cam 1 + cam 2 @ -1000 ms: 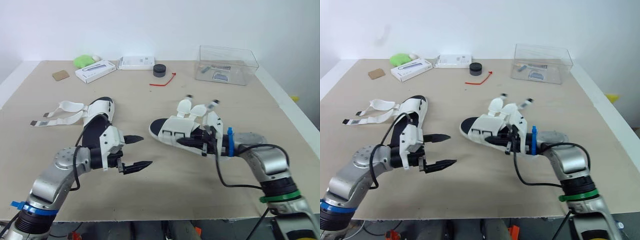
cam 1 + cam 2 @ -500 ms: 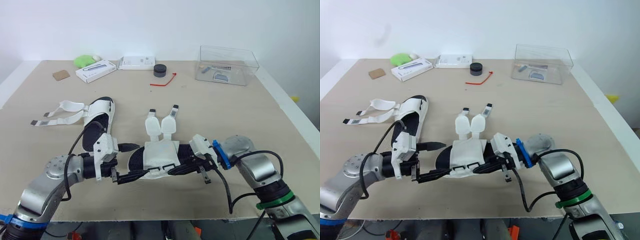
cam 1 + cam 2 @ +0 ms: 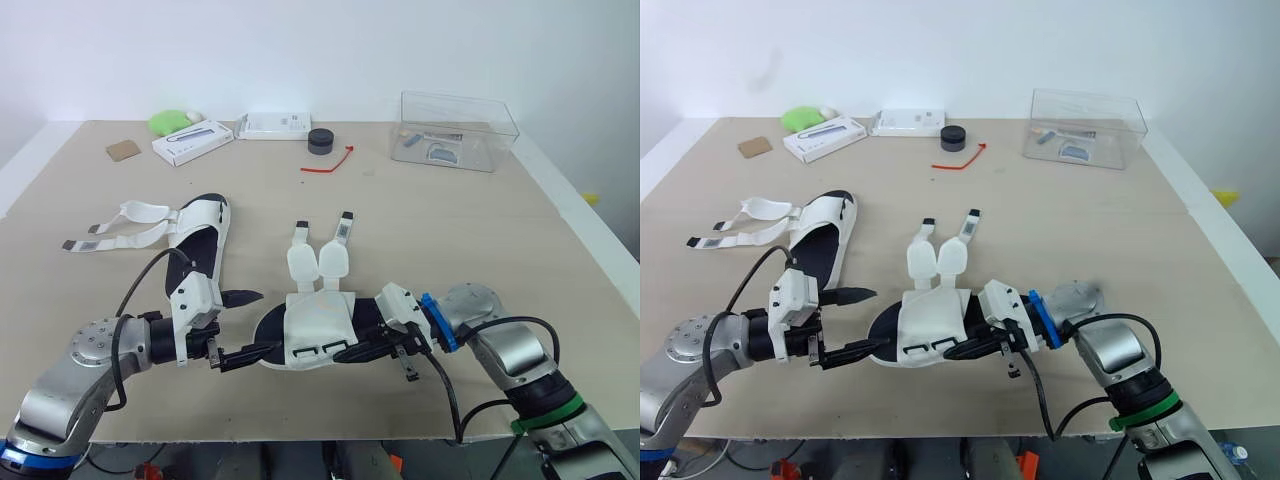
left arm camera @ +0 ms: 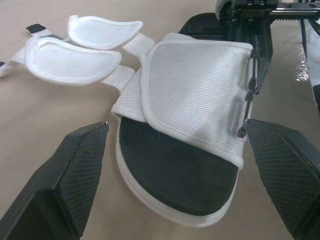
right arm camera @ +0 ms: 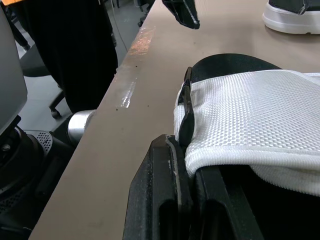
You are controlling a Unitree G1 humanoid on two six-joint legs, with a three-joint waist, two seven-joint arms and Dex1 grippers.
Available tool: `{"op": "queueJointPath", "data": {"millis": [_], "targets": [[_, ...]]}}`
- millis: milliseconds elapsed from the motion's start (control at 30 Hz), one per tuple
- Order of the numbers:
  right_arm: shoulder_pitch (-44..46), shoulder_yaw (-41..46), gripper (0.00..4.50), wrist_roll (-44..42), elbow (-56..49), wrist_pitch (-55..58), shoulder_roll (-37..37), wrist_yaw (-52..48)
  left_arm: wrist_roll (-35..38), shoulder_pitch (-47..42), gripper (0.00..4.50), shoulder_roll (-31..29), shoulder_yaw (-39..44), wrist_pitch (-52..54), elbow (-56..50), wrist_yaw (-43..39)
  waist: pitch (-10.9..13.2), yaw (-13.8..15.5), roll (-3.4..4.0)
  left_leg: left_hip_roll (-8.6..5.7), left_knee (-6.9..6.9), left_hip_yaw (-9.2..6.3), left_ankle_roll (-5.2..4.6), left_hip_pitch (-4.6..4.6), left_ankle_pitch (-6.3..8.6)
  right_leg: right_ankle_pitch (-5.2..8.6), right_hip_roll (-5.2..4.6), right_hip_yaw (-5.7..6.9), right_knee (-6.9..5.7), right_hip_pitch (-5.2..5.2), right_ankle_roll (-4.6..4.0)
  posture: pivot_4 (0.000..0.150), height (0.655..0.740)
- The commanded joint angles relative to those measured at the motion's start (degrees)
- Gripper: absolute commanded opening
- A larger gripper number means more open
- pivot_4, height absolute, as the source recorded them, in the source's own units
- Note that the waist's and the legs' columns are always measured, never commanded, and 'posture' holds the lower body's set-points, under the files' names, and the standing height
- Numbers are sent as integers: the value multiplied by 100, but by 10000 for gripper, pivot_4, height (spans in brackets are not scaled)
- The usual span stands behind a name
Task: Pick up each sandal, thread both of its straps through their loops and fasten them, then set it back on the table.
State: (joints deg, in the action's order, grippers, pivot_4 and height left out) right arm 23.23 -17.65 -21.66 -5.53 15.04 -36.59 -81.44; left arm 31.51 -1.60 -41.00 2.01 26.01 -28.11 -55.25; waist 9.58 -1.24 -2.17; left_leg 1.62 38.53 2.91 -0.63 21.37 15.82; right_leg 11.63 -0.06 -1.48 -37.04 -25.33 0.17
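- A white mesh sandal with a black sole lies crosswise near the front edge of a wide beige bench, between the robot's two hands.
- Its two padded white straps are undone and lie flat on the bench, pointing away from the robot.
- The right hand is pinching the near edge of the sandal's upper. In the right wrist view its black fingers are pressed together on the edge of the mesh upper, by the loops.
- The left hand is spread wide. One black finger sits on each side of the sandal's left end, and neither touches it.
- A second matching sandal rests well to the left, its loose straps trailing toward the bench's left edge.
- Along the far side stand a clear plastic box, a small black round puck, a red twist tie, two flat white boxes and a green lump.
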Motion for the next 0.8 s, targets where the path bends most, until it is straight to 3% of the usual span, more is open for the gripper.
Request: {"op": "queueJointPath", "data": {"millis": [33,133,300,333,600,800], "targets": [[113,118,3950,-18,46,-41,-14,-38,-70,-173,45000,-36,-81,-147,-102,-59,0,1,0,0,0,0,0,0,0,0,0,0,0,0,-1,1500,7400],[109,160,15908,-33,41,-4,-47,-1,-92,-245,45000,-22,-186,-139,-100,-68,0,-3,0,0,1,1,1,-1,-1,-3,0,-1,0,1,-1,1500,7400],[-121,339,40540,-243,-260,167,-240,-4,-125,-305,45000,-39,-252,-172,-49,-107,0,4,0,1,1,-2,1,-1,-1,-2,2,0,-1,1,-3,1500,7400],[-202,390,42831,-291,-343,180,-315,-26,-123,-317,45000,-40,-251,-171,-36,-116,0,6,0,1,1,-3,1,-1,-1,-2,1,1,-1,1,-3,1500,7400],[-751,1114,42831,-622,-525,293,-1053,-130,-197,-588,45000,-33,-283,-235,291,-219,0,8,-3,-7,3,0,1,-2,0,-2,-4,1,-1,4,4,1500,7400],[-341,1443,42831,-803,-357,575,-831,332,-341,-840,45000,32,-366,-515,733,-376,1,-3,-4,4,3,5,2,-13,-2,-11,16,0,-2,7,-4,1500,7400]]}}
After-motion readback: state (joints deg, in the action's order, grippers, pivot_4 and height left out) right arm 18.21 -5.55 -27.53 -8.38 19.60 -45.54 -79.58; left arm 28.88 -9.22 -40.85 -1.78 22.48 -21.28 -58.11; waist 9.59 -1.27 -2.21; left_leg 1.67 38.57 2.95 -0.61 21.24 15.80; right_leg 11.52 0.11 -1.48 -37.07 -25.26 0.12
